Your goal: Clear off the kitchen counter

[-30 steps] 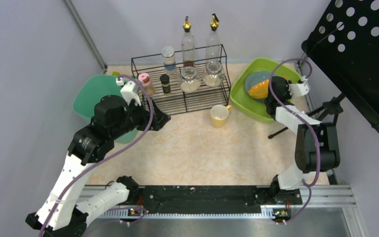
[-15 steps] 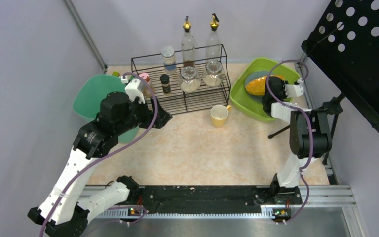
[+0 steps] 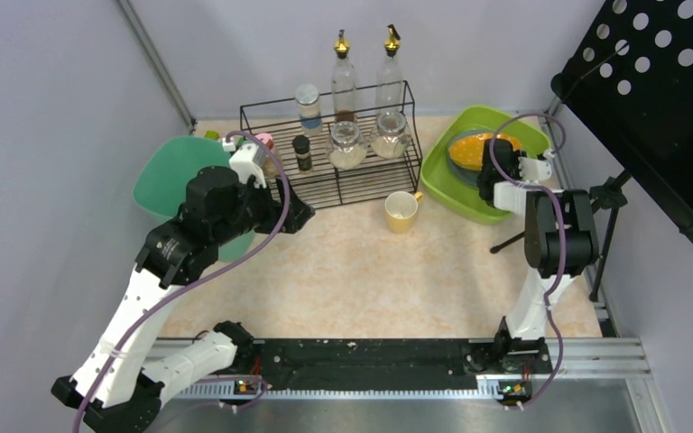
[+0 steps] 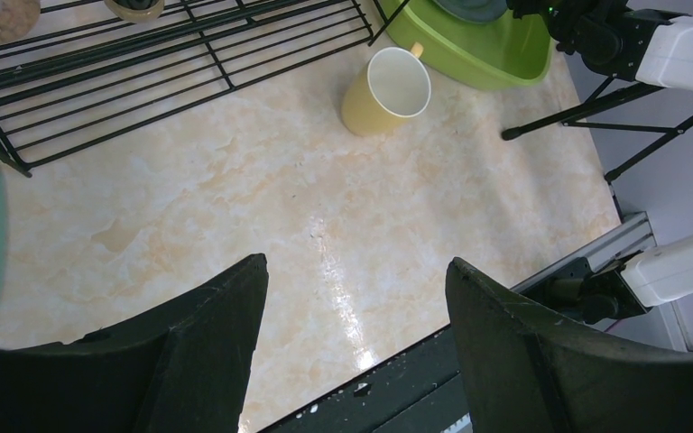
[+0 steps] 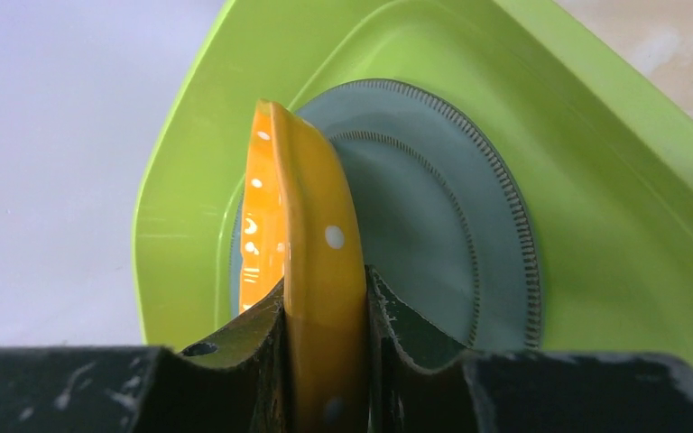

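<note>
Your right tool [image 5: 325, 311]: clamped on rim of orange dish [image 5: 300, 207]. Dish stands on edge over grey plate [image 5: 433, 225], which lies in green tub [image 5: 595, 171]. Whether dish touches plate, you cannot tell.

Your left tool [image 4: 356, 266]: jaws wide apart, nothing between them, hovering over counter [image 4: 235, 198] just in front of rack [image 3: 323, 188].

Counter runs from arm bases to back wall. It carries rack, tub at far right, yellow cup [image 4: 388, 90] upright between them. Teal tub [image 3: 167, 176] at far left, partly behind your left arm.
</note>
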